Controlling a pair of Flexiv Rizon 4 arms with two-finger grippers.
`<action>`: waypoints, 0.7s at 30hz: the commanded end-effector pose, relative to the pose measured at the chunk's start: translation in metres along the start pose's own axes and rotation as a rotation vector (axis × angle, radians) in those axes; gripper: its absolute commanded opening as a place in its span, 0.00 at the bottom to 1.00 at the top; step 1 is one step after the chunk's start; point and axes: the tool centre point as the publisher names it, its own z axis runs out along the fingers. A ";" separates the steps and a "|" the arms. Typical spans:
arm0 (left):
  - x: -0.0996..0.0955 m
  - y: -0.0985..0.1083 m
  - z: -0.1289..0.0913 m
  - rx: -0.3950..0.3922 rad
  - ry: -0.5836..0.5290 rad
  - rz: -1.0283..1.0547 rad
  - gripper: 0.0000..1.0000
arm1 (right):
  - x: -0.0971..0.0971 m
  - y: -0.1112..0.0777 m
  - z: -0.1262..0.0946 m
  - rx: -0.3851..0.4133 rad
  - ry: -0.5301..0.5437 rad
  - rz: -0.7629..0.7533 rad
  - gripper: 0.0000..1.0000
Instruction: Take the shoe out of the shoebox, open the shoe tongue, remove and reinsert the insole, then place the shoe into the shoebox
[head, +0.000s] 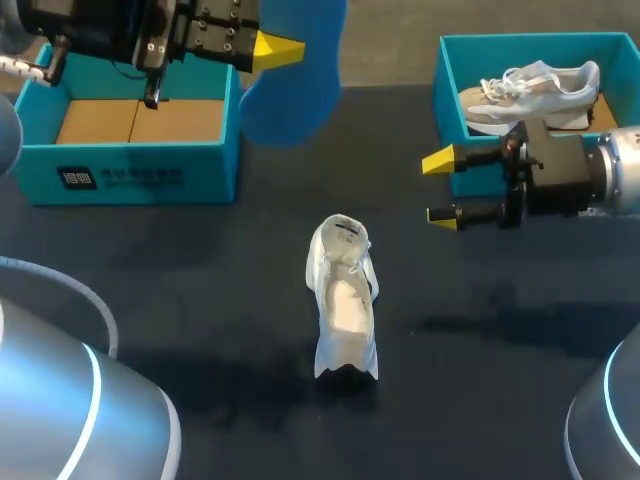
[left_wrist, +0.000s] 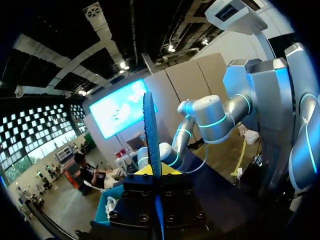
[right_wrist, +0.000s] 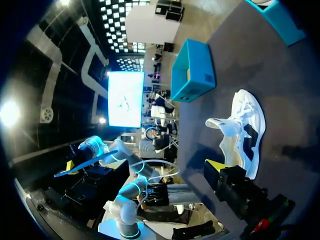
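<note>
A white shoe stands on the dark table's middle with its tongue pulled up and its inside showing. High over the back left, my left gripper is shut on a blue insole. In the left wrist view the insole stands edge-on between the yellow tips. My right gripper hovers open and holds nothing, to the right of the shoe and in front of the right box. The right wrist view has the shoe lying just ahead of one yellow fingertip.
A teal shoebox with a bare cardboard floor sits at the back left. A second teal shoebox at the back right holds another light shoe. Dark tabletop surrounds the standing shoe.
</note>
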 end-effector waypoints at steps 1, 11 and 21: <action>-0.003 0.018 0.007 0.020 0.058 0.185 0.00 | 0.000 0.000 0.002 -0.001 0.000 0.000 1.00; 0.003 0.072 0.014 -0.107 0.018 0.541 0.00 | 0.000 0.000 0.002 -0.001 0.000 0.000 1.00; 0.003 0.072 0.014 -0.107 0.018 0.541 0.00 | 0.000 0.000 0.002 -0.001 0.000 0.000 1.00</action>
